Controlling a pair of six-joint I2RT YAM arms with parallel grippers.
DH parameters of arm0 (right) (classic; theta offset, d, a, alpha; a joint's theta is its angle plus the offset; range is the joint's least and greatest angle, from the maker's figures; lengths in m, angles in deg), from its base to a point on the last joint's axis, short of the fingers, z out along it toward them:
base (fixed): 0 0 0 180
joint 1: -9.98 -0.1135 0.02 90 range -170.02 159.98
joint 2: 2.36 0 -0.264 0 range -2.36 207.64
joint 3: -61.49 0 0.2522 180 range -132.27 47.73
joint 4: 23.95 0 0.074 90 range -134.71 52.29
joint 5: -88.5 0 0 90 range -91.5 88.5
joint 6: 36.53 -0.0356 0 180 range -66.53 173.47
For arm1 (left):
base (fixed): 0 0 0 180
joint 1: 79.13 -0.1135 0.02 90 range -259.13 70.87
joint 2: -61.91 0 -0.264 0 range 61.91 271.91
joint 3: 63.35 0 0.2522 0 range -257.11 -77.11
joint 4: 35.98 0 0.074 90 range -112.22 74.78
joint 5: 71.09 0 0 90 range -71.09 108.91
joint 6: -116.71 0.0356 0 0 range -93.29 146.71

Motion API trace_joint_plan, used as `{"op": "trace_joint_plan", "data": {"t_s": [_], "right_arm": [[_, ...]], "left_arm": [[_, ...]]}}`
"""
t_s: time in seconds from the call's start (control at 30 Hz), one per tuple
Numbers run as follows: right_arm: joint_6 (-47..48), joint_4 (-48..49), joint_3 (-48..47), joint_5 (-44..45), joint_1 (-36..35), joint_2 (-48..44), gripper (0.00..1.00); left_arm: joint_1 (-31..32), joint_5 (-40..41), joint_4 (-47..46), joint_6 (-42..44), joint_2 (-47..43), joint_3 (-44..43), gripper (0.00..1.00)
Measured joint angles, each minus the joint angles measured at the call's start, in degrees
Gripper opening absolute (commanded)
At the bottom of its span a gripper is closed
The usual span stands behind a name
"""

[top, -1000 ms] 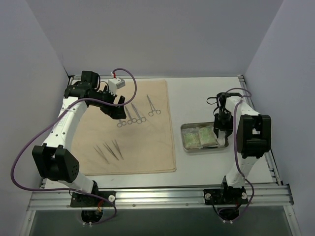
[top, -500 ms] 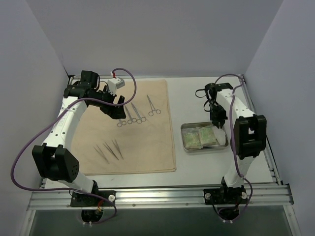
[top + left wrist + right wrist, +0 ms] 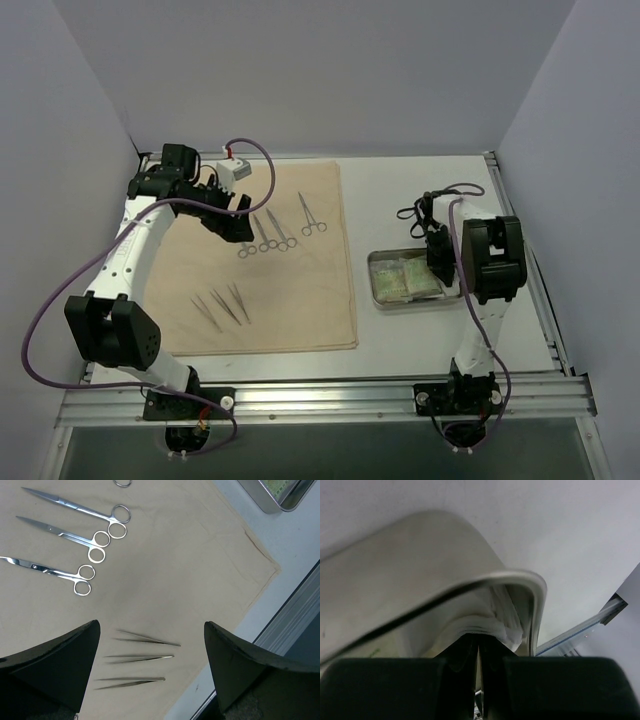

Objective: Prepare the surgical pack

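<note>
The large beige cloth (image 3: 300,290) lies flat on the left half of the table. Several steel scissors lie on its far part, and three tweezers (image 3: 222,303) lie nearer. Both also show in the left wrist view: scissors (image 3: 75,540), tweezers (image 3: 140,657). My left gripper (image 3: 235,228) (image 3: 151,625) is open and empty, hovering above the cloth beside the scissors. The steel tray (image 3: 372,280) (image 3: 535,610) stands on the right with two pale green packets (image 3: 410,277) in it. My right gripper (image 3: 438,262) (image 3: 478,652) is shut, its tips at the tray's right part.
The table's metal rail (image 3: 320,400) runs along the near edge, and another rail (image 3: 545,300) runs along the right side. Grey walls enclose the back and both sides. The left arm's purple cable (image 3: 255,160) loops over the cloth's far edge.
My right arm swung away from the tray toward the far side, then came back down to the tray's right part. The left arm, cloth and instruments have not moved.
</note>
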Motion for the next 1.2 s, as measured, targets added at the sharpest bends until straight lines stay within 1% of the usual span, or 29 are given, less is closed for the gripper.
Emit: {"op": "trace_joint_plan", "data": {"t_s": [0.13,0.37,0.43,0.53,0.57,0.63,0.73,0.9,1.0,1.03,1.2], "right_arm": [[0.04,1.22,0.44,1.03,0.02,1.46,0.00],[0.09,1.20,0.09,1.60,-0.46,1.44,0.00],[-0.02,0.09,-1.31,2.12,-0.96,1.42,0.05],[-0.63,-3.26,-7.13,3.69,-2.93,1.33,0.17],[-0.94,-4.66,-9.81,4.33,-3.82,1.22,0.24],[-1.73,-6.71,-15.67,5.88,-6.01,0.70,0.31],[-2.40,-7.80,-21.53,6.97,-9.55,-2.45,0.38],[-3.17,-8.24,-25.86,6.40,-14.93,-9.88,0.40],[-3.65,-5.11,-25.79,5.35,-19.17,-13.51,0.41],[-4.11,-2.54,-25.03,4.94,-21.14,-14.62,0.41],[-7.26,15.96,-15.41,0.24,-33.73,-18.64,0.40]], "left_arm": [[-0.17,0.00,0.24,0.00,0.00,0.00,0.95],[-0.33,0.00,0.72,0.11,0.00,0.00,0.94],[-0.55,0.02,0.72,0.22,0.00,0.00,0.94],[-1.11,0.31,0.76,0.31,-0.02,0.00,0.94],[-1.36,0.46,0.79,0.31,-0.02,0.00,0.94],[-2.05,0.92,0.94,0.28,-0.13,0.00,0.94],[-4.04,2.03,1.09,-0.07,-0.59,0.02,0.94],[-10.78,5.64,0.17,-1.99,-2.86,2.25,0.94],[-14.67,9.49,-1.38,-3.56,-4.33,5.38,0.94],[-15.98,10.73,-1.75,-4.04,-4.76,6.58,0.94],[-22.36,17.14,-4.07,-6.80,-6.71,12.83,0.94]]}}
